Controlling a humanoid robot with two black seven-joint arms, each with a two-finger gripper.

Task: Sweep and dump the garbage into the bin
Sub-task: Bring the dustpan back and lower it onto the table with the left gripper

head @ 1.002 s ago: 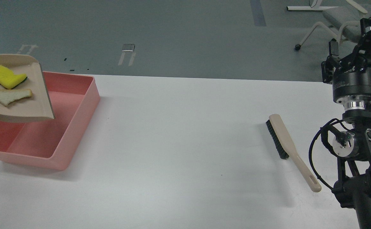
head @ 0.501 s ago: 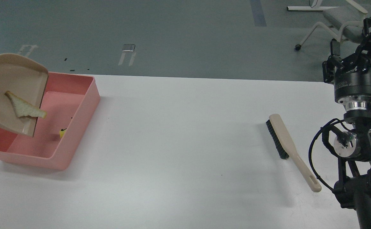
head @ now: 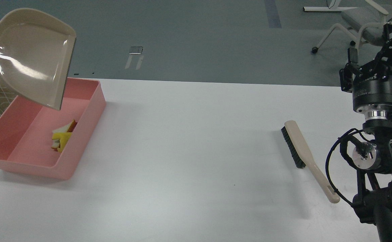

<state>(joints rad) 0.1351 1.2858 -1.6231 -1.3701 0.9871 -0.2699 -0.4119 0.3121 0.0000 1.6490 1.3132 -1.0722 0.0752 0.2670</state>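
Note:
The pink bin [head: 87, 118] stands at the table's left edge. Both scraps lie piled together on its floor by the right wall: the white bread slice [head: 68, 127] and the yellow sponge chunk [head: 62, 138]. The beige dustpan [head: 34, 55] hangs empty and tilted above the bin's far end, its handle running off the top left. My left gripper is out of view. My right gripper [head: 381, 47] is raised at the far right, away from the bin; it is dark and its fingers are spread wide open.
The beige black-bristled brush [head: 301, 148] lies on the white table [head: 189, 151] at the right, handle toward me, near my right arm. An office chair [head: 357, 23] stands on the floor beyond the table's far right corner.
The dustpan tipped, and the sponge, then the bread, slid out into the bin. The dustpan has since risen, empty. The right arm has barely moved.

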